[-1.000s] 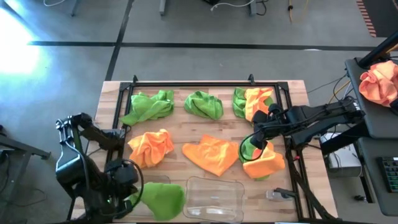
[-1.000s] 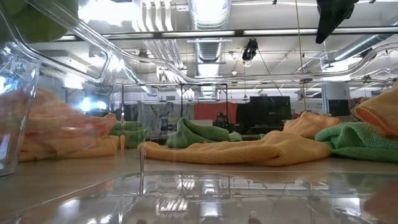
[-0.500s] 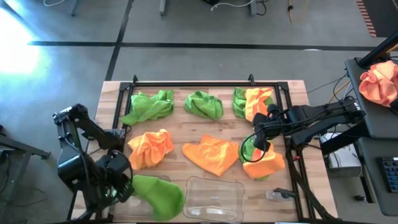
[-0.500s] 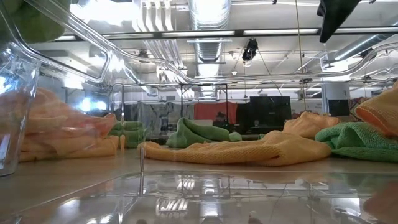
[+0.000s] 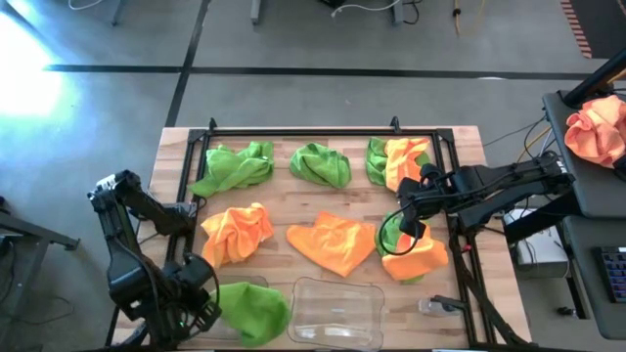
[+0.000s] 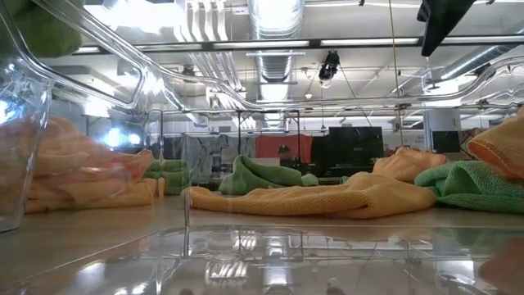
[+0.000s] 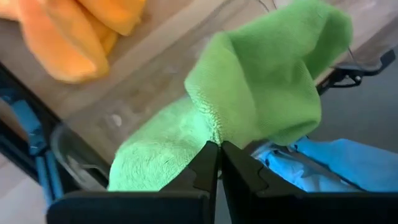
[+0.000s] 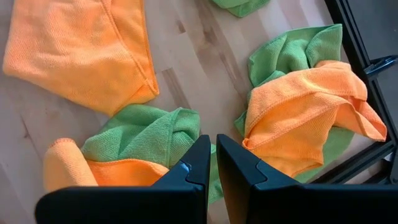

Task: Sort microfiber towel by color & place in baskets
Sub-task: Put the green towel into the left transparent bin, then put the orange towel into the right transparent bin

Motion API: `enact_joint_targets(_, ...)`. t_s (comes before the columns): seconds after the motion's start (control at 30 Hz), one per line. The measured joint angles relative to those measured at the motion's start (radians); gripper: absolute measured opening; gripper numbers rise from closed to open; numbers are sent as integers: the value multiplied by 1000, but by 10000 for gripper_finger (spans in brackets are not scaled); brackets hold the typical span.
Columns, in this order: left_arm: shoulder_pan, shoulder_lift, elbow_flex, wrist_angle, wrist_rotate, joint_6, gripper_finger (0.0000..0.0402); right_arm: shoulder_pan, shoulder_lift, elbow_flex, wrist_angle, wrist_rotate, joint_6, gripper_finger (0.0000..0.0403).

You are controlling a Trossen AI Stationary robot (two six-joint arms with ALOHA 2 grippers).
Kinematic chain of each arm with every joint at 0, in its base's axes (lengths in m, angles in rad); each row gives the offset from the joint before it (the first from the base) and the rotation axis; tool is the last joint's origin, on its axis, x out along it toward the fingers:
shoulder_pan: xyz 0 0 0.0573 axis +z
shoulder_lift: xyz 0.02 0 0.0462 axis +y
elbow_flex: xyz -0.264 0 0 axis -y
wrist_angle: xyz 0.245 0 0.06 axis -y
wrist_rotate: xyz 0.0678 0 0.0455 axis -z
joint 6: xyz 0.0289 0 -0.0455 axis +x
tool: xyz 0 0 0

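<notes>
My left gripper [image 5: 202,305] is at the table's near left, shut on a lime green towel [image 5: 256,311] that spreads over the left clear basket [image 5: 240,286]. The right clear basket [image 5: 337,311] stands beside it. My right gripper [image 5: 407,223] is shut and empty, hovering above a green and orange pile [image 5: 413,252]. It shows high up in the low view [image 6: 442,20]. Two green towels [image 5: 235,166] [image 5: 321,163], two green and orange pairs [image 5: 396,158] and two orange towels [image 5: 238,232] [image 5: 333,242] lie on the table. My left gripper pinches a bunched fold of the green towel [image 7: 214,132] between its two fingers [image 7: 202,167]. The rest of the towel spreads beyond the fingers over the left basket's corner [image 7: 68,149]. I cannot tell whether it rests on the basket's floor.
A black frame [image 5: 313,131] runs round the table's far and side edges. A paler peach cloth bundle [image 5: 597,132] lies on a stand off the table's right. Bare wood shows between the towel rows and in front of the right pile [image 5: 440,303].
My left arm has swung about at the table's near left corner. Its gripper first drew slightly away from the basket, then came back toward the near edge, still shut on the green towel. The towel has shifted a little over the left basket.
</notes>
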Motion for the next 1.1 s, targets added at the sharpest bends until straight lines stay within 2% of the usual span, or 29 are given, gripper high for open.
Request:
enact_joint_targets(0.33, 1, 24, 0, 48, 6, 3, 91, 0, 0, 0, 1, 1, 0, 22)
enact_joint_targets(0.53, 13, 24, 0, 23, -32, 99, 135, 0, 0, 0, 4, 1, 0, 22)
enact_joint_targets(0.67, 53, 24, 0, -10, -106, 174, 141, 0, 0, 0, 6, 1, 0, 22)
enact_joint_targets(0.83, 157, 24, 0, -85, -183, 262, 141, 0, 0, 0, 12, 1, 2, 22)
enact_joint_targets(1.1, 352, 23, 0, -58, -196, 599, 141, 0, 0, 0, 17, 0, 3, 22)
